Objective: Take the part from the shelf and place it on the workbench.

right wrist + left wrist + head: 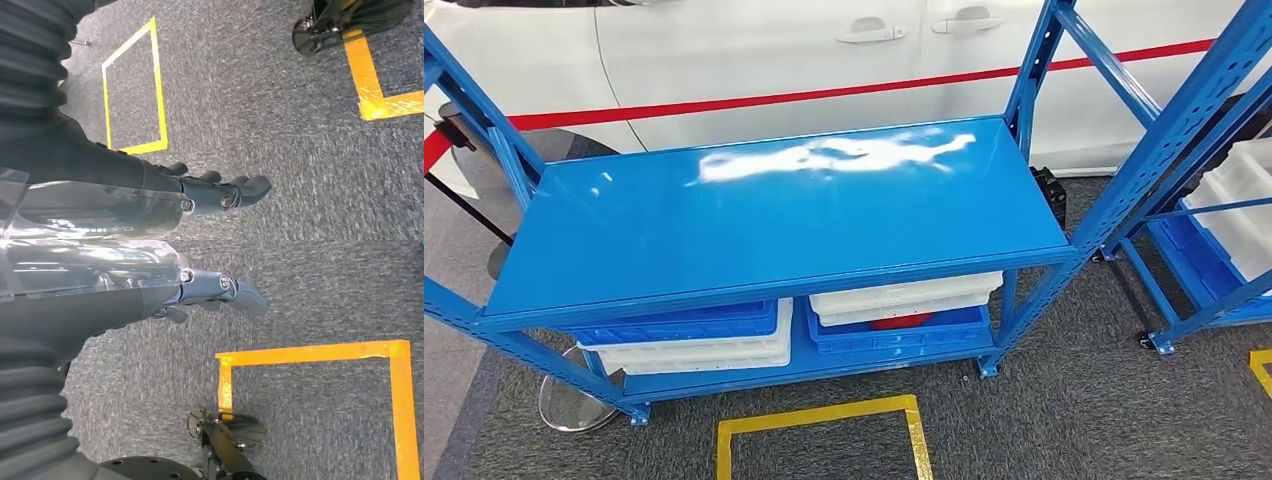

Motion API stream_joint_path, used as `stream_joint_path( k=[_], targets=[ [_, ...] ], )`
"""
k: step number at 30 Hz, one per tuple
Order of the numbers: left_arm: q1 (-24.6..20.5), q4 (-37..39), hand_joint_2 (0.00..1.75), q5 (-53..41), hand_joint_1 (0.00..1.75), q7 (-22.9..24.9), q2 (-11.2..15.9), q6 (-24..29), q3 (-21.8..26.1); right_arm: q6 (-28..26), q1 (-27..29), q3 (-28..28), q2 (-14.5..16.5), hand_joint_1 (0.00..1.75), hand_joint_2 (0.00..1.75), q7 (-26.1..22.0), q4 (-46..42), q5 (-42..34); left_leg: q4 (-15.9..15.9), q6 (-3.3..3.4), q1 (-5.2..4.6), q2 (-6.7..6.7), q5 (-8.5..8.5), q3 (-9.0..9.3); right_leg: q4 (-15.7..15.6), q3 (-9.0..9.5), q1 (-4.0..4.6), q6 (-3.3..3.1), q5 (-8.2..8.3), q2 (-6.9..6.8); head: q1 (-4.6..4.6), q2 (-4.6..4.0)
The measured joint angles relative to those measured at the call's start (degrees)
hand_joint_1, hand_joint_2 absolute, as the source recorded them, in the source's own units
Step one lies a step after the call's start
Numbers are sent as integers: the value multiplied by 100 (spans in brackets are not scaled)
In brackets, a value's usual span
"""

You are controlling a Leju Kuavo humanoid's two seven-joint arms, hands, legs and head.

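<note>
Both arms hang down over the grey carpet (150,390). The left hand (210,295) holds nothing, its fingers loosely extended and slightly apart above the floor; the right hand (215,187) is likewise empty, fingers stretched out and a little spread. Yellow tape squares (819,425) mark the carpet before the blue shelf (774,215). Its top deck is bare and glossy. Below sit blue and white bins (694,335); a red part (901,321) peeks from the right-hand bin, its orientation impossible to tell. A white car (754,50) stands behind.
</note>
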Motion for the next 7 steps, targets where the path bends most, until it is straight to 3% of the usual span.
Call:
stream_joint_path(
  k=[7],
  targets=[
    [-1, 0, 175, -32, 0, 71, 1, 27, -1, 12, 0, -1, 7, 0, 175, 63, 0, 28, 10, 19, -10, 0, -9, -2, -6, 4, -31, 21, -1, 1, 1, -1]
  ],
)
